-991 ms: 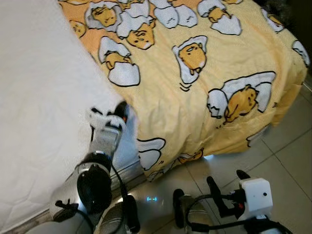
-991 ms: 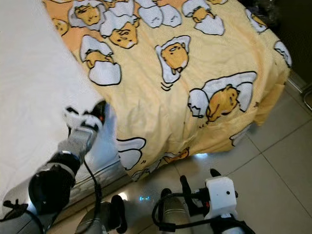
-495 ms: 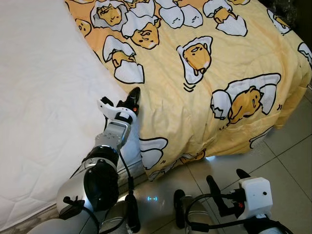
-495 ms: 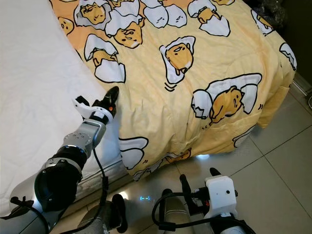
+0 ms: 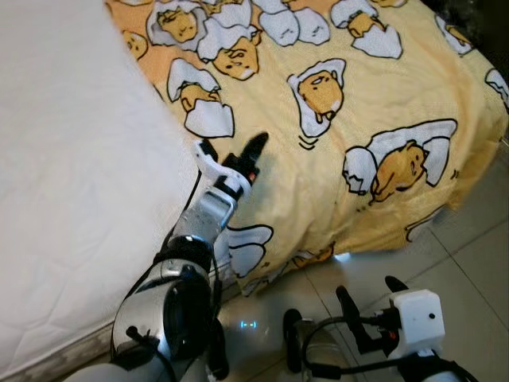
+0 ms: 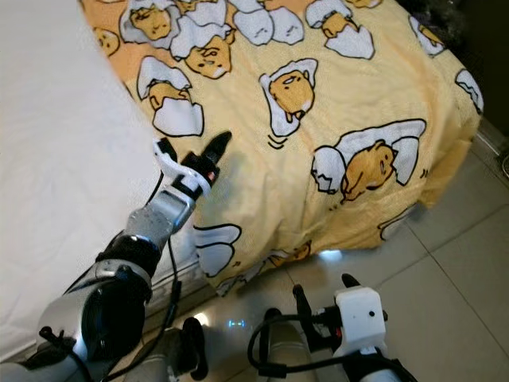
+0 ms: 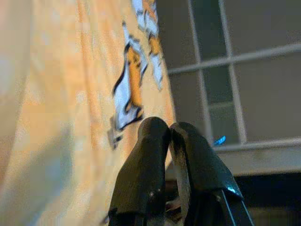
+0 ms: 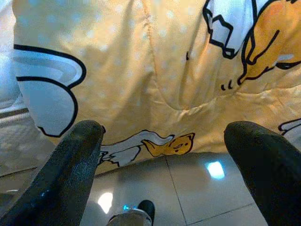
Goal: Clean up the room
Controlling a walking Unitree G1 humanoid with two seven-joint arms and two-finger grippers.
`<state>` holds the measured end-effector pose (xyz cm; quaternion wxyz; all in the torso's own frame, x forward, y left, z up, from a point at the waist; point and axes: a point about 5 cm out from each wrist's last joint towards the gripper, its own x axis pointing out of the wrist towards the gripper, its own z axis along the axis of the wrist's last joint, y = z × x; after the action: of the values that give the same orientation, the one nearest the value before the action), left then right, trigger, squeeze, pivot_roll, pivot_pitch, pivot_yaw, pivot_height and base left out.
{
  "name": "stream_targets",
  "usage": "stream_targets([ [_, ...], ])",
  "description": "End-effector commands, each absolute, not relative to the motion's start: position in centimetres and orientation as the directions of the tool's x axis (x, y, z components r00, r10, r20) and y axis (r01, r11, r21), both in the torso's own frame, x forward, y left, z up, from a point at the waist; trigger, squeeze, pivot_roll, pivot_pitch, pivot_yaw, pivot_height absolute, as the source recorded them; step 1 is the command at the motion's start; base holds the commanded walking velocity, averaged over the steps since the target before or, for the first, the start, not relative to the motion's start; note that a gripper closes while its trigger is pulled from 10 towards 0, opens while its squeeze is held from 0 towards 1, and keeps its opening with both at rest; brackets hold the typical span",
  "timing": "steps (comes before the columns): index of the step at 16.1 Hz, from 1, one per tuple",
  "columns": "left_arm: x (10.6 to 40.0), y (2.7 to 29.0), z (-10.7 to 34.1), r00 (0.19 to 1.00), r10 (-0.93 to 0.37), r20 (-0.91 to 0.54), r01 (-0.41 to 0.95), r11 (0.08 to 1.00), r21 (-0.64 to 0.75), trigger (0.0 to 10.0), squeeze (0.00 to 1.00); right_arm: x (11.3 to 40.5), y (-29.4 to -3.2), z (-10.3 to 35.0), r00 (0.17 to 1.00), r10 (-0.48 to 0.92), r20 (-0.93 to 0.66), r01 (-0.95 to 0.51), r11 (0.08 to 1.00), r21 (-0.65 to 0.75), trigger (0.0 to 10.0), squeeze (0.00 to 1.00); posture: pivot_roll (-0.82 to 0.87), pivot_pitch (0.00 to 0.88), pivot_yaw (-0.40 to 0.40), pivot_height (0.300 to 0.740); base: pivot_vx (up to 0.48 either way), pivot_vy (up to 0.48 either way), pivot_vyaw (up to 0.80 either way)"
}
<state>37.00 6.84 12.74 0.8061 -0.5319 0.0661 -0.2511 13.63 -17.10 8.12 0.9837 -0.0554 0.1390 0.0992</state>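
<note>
Far left: white quilted mattress (image 5: pixel 71 183), bare, taking up the left side of the bed. Its right edge meets the yellow blanket (image 6: pixel 334 111) (cartoon egg-character print), which covers the rest of the bed and drapes over the near edge down toward the tiled floor (image 5: pixel 469 263).

Left claw (image 5: pixel 256 146) is raised over the blanket just right of the mattress/blanket border, arm reaching up from the near left. Fingers pressed together, nothing between them (left wrist view shows the two black tips (image 7: pixel 153 136) touching, with blanket on one side and a grey wall or window beyond). Whether the tips touch the fabric, cannot tell.

Centre: blanket lies wrinkled, a white egg-shape print folding under at the near hanging edge (image 5: pixel 246 247). Small blue light reflection on the floor below it (image 5: pixel 248 325).

Right claw (image 5: pixel 368 306) hangs low at the near right, over the floor, well apart from the blanket. Fingers spread wide, holding nothing (right wrist view looks between the two fingers (image 8: pixel 70 165) at the draped blanket edge and shiny tiles).

Far right: blanket corner hanging off the bed toward the floor (image 6: pixel 457 103).
</note>
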Motion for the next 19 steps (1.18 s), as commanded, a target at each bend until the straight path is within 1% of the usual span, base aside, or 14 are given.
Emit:
stream_targets([
  [1, 36.3, 6.0, 11.6, 0.86, -0.497, 0.113, 0.319, 0.353, -0.879, 10.0, 0.0, 13.2, -17.4, 7.7, 0.935, 0.168, -0.312, -0.203, 0.976, -0.084, 10.0, 0.0, -0.31, 0.288, 0.008, 0.74, 0.0, 0.0, 0.0],
  [2, 35.7, 6.0, 9.4, 0.887, -0.444, -0.122, 0.248, 0.684, -0.686, 10.0, 0.0, 13.0, -17.4, 7.7, 0.934, 0.168, -0.315, -0.203, 0.976, -0.083, 10.0, 0.0, -0.31, 0.291, 0.007, 0.74, 0.0, 0.0, 0.0],
  [3, 35.0, 7.0, 7.2, 0.908, -0.306, -0.286, 0.172, 0.895, -0.411, 10.0, 0.0, 13.0, -17.3, 7.7, 0.933, 0.172, -0.316, -0.207, 0.975, -0.081, 10.0, 0.0, -0.31, 0.291, 0.007, 0.74, 0.0, 0.0, 0.0],
  [4, 34.6, 7.3, 6.4, 0.906, -0.275, -0.321, 0.156, 0.924, -0.349, 10.0, 0.0, 13.1, -17.3, 7.7, 0.933, 0.173, -0.315, -0.208, 0.975, -0.08, 10.0, 0.0, -0.31, 0.291, 0.007, 0.74, 0.0, 0.0, 0.0],
  [5, 34.0, 7.1, 5.6, 0.894, -0.278, -0.352, 0.176, 0.939, -0.294, 10.0, 0.0, 13.2, -17.2, 7.7, 0.934, 0.175, -0.312, -0.209, 0.975, -0.08, 10.0, 0.0, -0.31, 0.289, 0.006, 0.74, 0.0, 0.0, 0.0],
  [7, 33.1, 6.4, 4.7, 0.872, -0.314, -0.375, 0.215, 0.935, -0.283, 10.0, 0.0, 13.0, -17.3, 7.7, 0.933, 0.173, -0.317, -0.209, 0.975, -0.081, 10.0, 0.0, -0.31, 0.289, 0.007, 0.74, 0.0, 0.0, 0.0],
  [9, 32.0, 6.4, 3.2, 0.854, -0.297, -0.427, 0.212, 0.948, -0.236, 10.0, 0.0, 13.0, -17.3, 7.6, 0.932, 0.173, -0.32, -0.209, 0.975, -0.082, 10.0, 0.0, -0.31, 0.29, 0.009, 0.74, 0.0, 0.0, 0.0],
  [11, 30.1, 8.2, 0.8, 0.819, -0.261, -0.51, 0.19, 0.964, -0.187, 10.0, 0.0, 12.9, -17.4, 7.6, 0.931, 0.17, -0.322, -0.207, 0.975, -0.082, 10.0, 0.0, -0.31, 0.29, 0.011, 0.74, 0.0, 0.0, 0.0],
  [12, 29.4, 9.7, 0.0, 0.812, -0.215, -0.542, 0.181, 0.977, -0.117, 10.0, 0.0, 12.9, -17.4, 7.6, 0.931, 0.169, -0.322, -0.206, 0.975, -0.083, 10.0, 0.0, -0.31, 0.291, 0.011, 0.74, 0.0, 0.0, 0.0],
  [13, 29.0, 12.5, -0.6, 0.82, -0.113, -0.561, 0.149, 0.989, 0.019, 10.0, 0.0, 12.8, -17.5, 7.6, 0.931, 0.168, -0.324, -0.206, 0.975, -0.084, 10.0, 0.0, -0.31, 0.291, 0.011, 0.74, 0.0, 0.0, 0.0],
  [15, 29.1, 16.2, -0.4, 0.842, 0.023, -0.538, 0.09, 0.979, 0.182, 10.0, 0.0, 12.8, -17.5, 7.6, 0.93, 0.169, -0.325, -0.207, 0.975, -0.084, 10.0, 0.0, -0.3, 0.289, 0.009, 0.74, 0.0, 0.0, 0.0],
  [16, 29.3, 17.4, -0.1, 0.846, 0.064, -0.53, 0.049, 0.979, 0.197, 10.0, 0.0, 12.9, -17.5, 7.6, 0.93, 0.17, -0.326, -0.207, 0.975, -0.084, 10.0, 0.0, -0.3, 0.289, 0.008, 0.74, 0.0, 0.0, 0.0],
  [18, 30.1, 15.9, 1.3, 0.891, -0.034, -0.453, 0.063, 0.997, 0.049, 10.0, 0.0, 12.9, -17.5, 7.6, 0.929, 0.173, -0.326, -0.211, 0.974, -0.085, 10.0, 0.0, -0.3, 0.285, 0.006, 0.74, 0.0, 0.0, 0.0],
  [19, 30.5, 13.9, 2.8, 0.923, -0.139, -0.36, 0.126, 0.99, -0.059, 10.0, 0.0, 13.0, -17.5, 7.5, 0.929, 0.176, -0.325, -0.215, 0.973, -0.086, 10.0, 0.0, -0.3, 0.279, 0.005, 0.74, 0.0, 0.0, 0.0],
])
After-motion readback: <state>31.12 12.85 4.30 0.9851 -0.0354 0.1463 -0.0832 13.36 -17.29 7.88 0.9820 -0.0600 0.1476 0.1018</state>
